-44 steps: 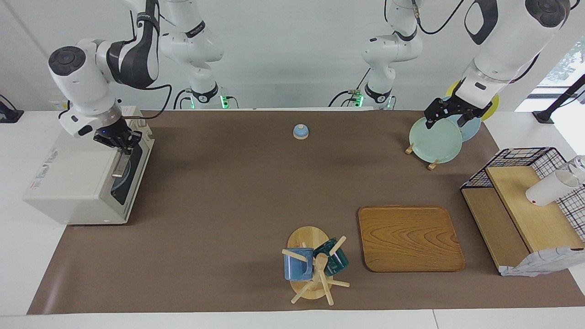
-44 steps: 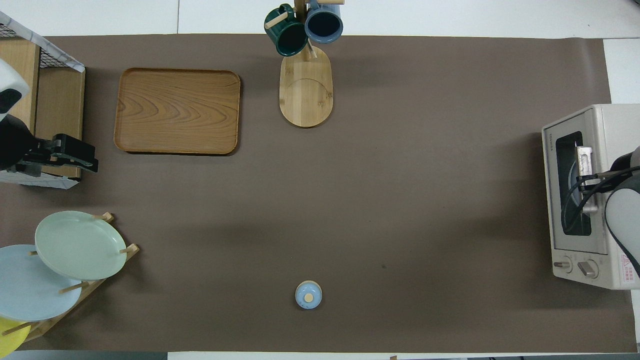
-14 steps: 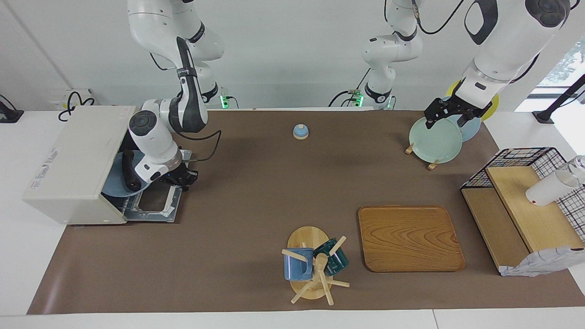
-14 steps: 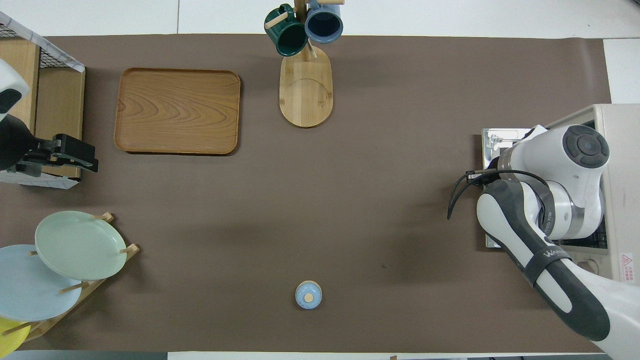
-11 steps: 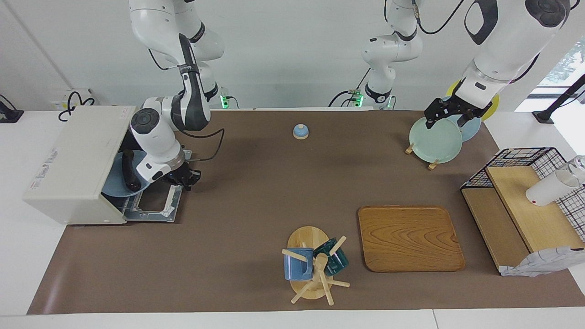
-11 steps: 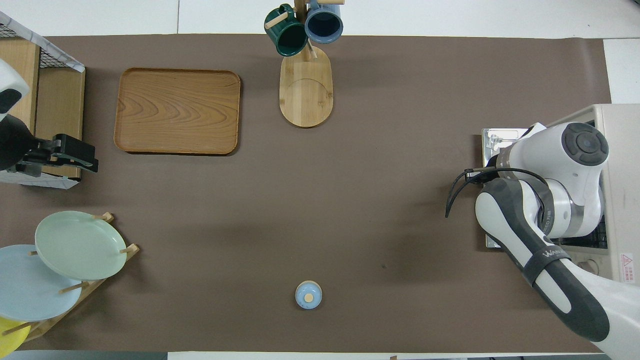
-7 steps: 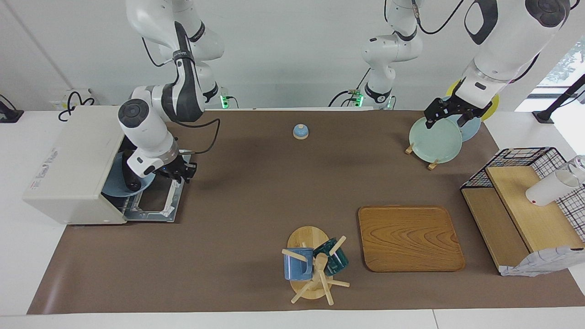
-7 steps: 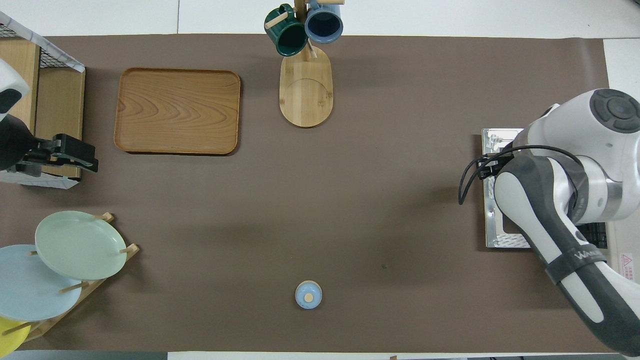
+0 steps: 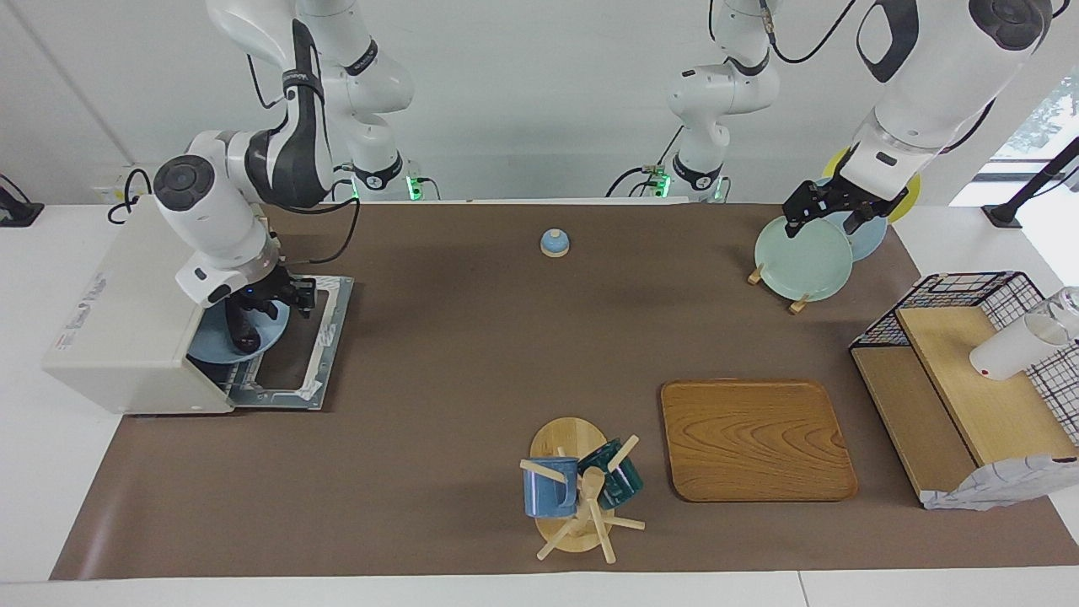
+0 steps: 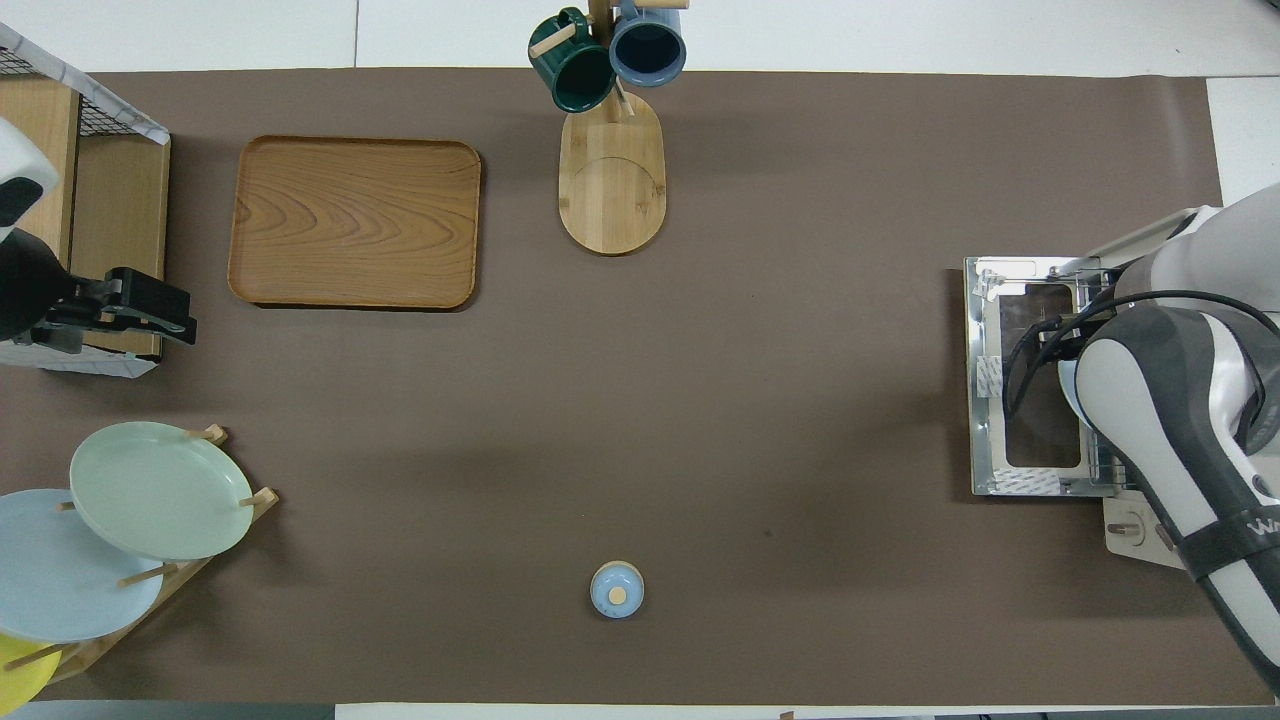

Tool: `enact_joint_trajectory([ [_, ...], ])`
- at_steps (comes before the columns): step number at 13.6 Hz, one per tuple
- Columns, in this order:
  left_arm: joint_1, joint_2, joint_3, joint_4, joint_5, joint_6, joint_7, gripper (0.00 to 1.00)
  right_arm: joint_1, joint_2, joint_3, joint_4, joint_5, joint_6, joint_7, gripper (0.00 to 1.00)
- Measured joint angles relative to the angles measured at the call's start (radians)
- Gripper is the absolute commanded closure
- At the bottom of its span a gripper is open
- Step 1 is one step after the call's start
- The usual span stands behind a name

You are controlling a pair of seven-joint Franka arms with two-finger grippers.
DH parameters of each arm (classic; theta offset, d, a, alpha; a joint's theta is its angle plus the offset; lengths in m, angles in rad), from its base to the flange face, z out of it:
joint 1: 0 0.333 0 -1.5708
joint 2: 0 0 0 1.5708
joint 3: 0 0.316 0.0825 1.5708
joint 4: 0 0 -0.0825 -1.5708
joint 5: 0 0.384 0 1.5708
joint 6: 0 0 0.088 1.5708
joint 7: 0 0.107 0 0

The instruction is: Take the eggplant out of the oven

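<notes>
A brown mat [image 9: 438,362] is covering the table [image 9: 25,472], and the wooden tray [image 9: 756,438] is lying on it. The mug stand [image 9: 571,485] is sitting just beside the tray toward the right arm's end; the oven [image 9: 139,312] is standing well apart at that end. The plate rack [image 9: 780,282] and the small blue bell [image 9: 554,243] are resting nearer to the robots than the tray.

high facing view, steep overhead view, table [image 9: 472,354] shared

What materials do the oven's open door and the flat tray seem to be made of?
The oven has a door that looks like bright, shiny metal framing a dark glass pane: the frame reflects light and the pane shows the mat's brown through it. The tray looks like wood with a smooth, perhaps varnished finish: curved grain lines run across its brown surface.
</notes>
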Motion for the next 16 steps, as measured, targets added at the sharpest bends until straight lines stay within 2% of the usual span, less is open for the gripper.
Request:
enact_joint_trajectory([
  [3, 0.000, 0.000, 0.000, 0.000, 0.000, 0.000, 0.000, 0.00, -0.001, -0.003, 0.001, -0.063, 0.000, 0.085, -0.028, 0.57],
  [4, 0.000, 0.000, 0.000, 0.000, 0.000, 0.000, 0.000, 0.00, -0.003, -0.004, 0.001, -0.083, 0.000, 0.110, -0.051, 0.67],
  [6, 0.000, 0.000, 0.000, 0.000, 0.000, 0.000, 0.000, 0.00, -0.011, -0.009, 0.000, -0.106, 0.000, 0.137, -0.082, 0.99],
  [12, 0.000, 0.000, 0.000, 0.000, 0.000, 0.000, 0.000, 0.00, -0.010, -0.041, 0.009, -0.116, -0.002, 0.130, -0.153, 1.00],
  [14, 0.000, 0.000, 0.000, 0.000, 0.000, 0.000, 0.000, 0.00, 0.048, -0.041, 0.019, -0.084, -0.002, 0.092, -0.140, 1.00],
  [16, 0.000, 0.000, 0.000, 0.000, 0.000, 0.000, 0.000, 0.00, 0.158, -0.035, 0.026, -0.018, -0.011, 0.028, -0.039, 1.00],
])
